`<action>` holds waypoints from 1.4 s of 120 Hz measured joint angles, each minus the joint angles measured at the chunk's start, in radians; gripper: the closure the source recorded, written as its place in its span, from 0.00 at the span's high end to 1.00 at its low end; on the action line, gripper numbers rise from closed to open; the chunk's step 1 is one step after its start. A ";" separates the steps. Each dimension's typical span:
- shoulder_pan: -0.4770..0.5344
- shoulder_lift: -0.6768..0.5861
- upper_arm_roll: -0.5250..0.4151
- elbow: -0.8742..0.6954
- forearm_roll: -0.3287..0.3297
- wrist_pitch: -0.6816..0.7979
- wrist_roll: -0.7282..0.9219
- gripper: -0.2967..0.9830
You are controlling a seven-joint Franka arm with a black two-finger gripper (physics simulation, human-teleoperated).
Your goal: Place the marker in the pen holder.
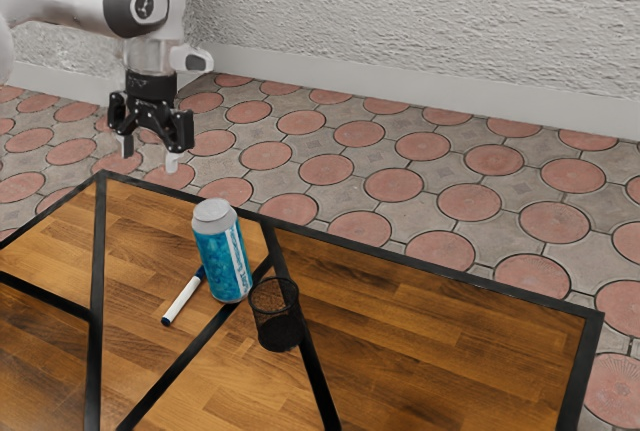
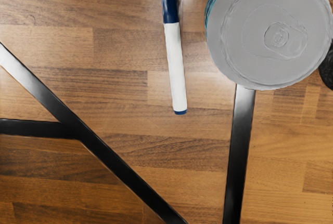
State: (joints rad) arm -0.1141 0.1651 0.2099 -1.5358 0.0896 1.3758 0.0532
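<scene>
My gripper (image 1: 150, 151) hangs high above the table's far left part in the exterior view, its two fingers apart with nothing between them. The white marker (image 1: 183, 300) with a dark blue cap lies flat on the wood beside the can, well below the hand. In the wrist view the whole marker (image 2: 176, 63) shows, its cap end level with the can. The black mesh pen holder (image 1: 277, 323) stands upright on the can's other side; a sliver of the holder (image 2: 327, 69) shows past the can in the wrist view.
A blue can with a grey top (image 1: 224, 256) stands upright between the marker and the pen holder; its lid (image 2: 270, 31) looms large in the wrist view. The wooden table (image 1: 450, 351) has black inlaid strips and a black edge.
</scene>
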 joint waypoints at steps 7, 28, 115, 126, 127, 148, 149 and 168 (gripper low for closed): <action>-0.006 0.025 -0.005 0.011 -0.014 0.076 0.005 0.76; -0.013 0.054 -0.018 0.006 -0.057 0.219 0.016 0.76; -0.052 -0.432 -0.006 -1.043 0.021 1.065 0.008 0.76; -0.043 -0.426 0.002 -1.079 0.023 1.150 0.010 0.76; -0.041 -0.423 0.003 -1.081 0.023 1.157 0.011 0.76; -0.020 -0.344 0.019 -1.086 0.023 1.273 0.030 0.76; -0.020 -0.339 0.019 -1.086 0.023 1.278 0.031 0.76; 0.000 -0.291 0.023 -1.104 0.017 1.349 0.047 0.76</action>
State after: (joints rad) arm -0.1142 -0.1257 0.2330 -2.6394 0.1069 2.7252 0.0998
